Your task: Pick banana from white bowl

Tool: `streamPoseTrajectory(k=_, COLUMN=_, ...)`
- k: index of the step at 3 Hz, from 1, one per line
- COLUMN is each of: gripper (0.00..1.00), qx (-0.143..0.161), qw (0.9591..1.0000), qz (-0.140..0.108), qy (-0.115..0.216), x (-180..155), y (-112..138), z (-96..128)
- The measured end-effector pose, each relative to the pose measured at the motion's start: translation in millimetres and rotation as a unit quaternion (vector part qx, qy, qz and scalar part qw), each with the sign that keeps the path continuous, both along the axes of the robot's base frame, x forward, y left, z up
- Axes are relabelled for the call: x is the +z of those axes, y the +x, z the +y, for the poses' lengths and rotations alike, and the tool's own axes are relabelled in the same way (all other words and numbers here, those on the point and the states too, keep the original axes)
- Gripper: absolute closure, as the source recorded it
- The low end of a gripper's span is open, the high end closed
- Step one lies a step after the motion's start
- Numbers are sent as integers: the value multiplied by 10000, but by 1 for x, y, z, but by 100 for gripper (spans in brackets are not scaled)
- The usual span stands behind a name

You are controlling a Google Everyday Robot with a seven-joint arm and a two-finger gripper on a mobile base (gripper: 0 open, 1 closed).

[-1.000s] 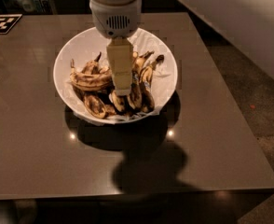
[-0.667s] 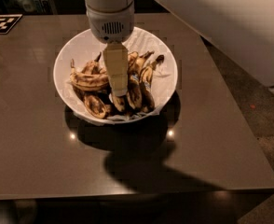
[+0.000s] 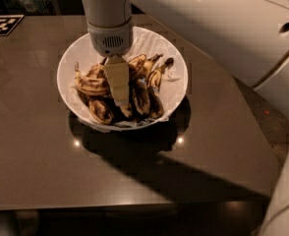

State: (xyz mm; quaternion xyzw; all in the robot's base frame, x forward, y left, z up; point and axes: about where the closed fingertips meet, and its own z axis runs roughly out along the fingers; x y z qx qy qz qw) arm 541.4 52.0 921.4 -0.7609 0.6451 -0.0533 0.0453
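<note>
The white bowl [image 3: 176,65] sits on the brown table and holds several overripe bananas on crumpled white paper. The banana [image 3: 91,85], long, curved and dull yellow with brown streaks, lies across the left side of the bowl with its dark stem at the left. Shorter, darker bananas [image 3: 154,90] lie to the right. My gripper [image 3: 120,100] hangs straight down from the white wrist over the middle of the bowl, its cream finger just right of the banana and above the dark ones. Its tip is still just above the pile.
The brown table [image 3: 46,161] extends around the bowl. A black-and-white marker tag [image 3: 2,24] lies at its far left corner. My white arm [image 3: 233,38] spans the upper right, above the table's right edge and the floor.
The gripper has shifted slightly left over the bowl, toward the long banana. The arm has swung further into view on the right. The bananas have not moved.
</note>
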Motion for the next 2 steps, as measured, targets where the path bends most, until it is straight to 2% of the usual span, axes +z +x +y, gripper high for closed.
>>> streamPoseTrajectory(k=1, gripper=33, qx=105, qw=9996, qz=276, qy=-17, x=-21, y=-1, z=1)
streamPoseTrajectory(k=2, gripper=56, qx=124, qw=9992, qz=368, qy=51, x=-26, y=-3, z=-3)
